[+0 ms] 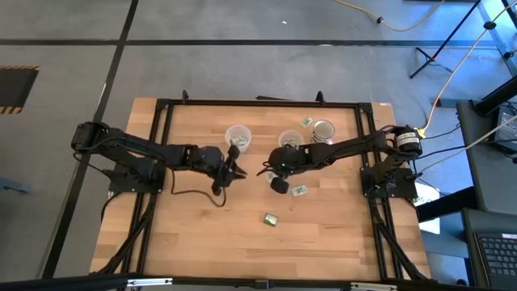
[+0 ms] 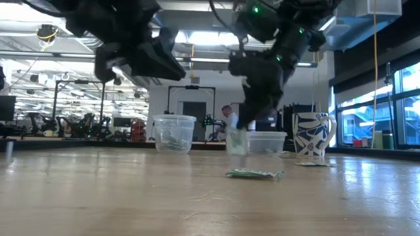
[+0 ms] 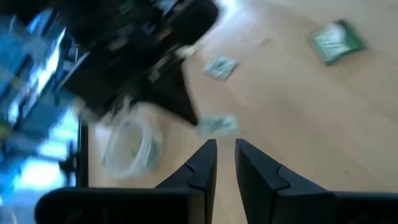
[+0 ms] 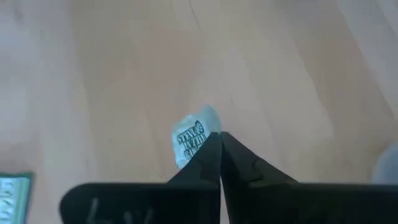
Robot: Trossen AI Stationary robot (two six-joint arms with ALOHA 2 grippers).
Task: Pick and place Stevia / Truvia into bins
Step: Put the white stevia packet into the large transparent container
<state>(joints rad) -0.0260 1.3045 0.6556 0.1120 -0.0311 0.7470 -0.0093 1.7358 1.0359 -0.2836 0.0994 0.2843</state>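
My right gripper (image 1: 267,170) (image 4: 219,138) hangs over the table's middle, shut on a small green and white sachet (image 4: 194,138) (image 2: 237,140). My left gripper (image 1: 236,167) (image 3: 225,147) hovers just left of it, fingers slightly apart and empty. Two clear cups (image 1: 237,137) (image 1: 289,141) stand behind them on their bases. The left cup (image 2: 174,134) has sachets in it. Loose sachets lie flat on the table (image 1: 300,191) (image 1: 271,218) (image 1: 307,122). My right gripper pinches the sachet by its upper edge (image 4: 202,144) between the two fingertips, coming from above and pointing down. The sachet hangs below the fingers (image 2: 237,140), close over the table top; I cannot tell whether its lower end touches the wood.
A blue and white mug (image 1: 323,131) (image 2: 314,134) stands right of the cups. The black frame (image 1: 242,103) runs around the wooden table. Bare wood lies toward the near edge (image 1: 210,242). A person (image 2: 230,120) shows far off in the room.
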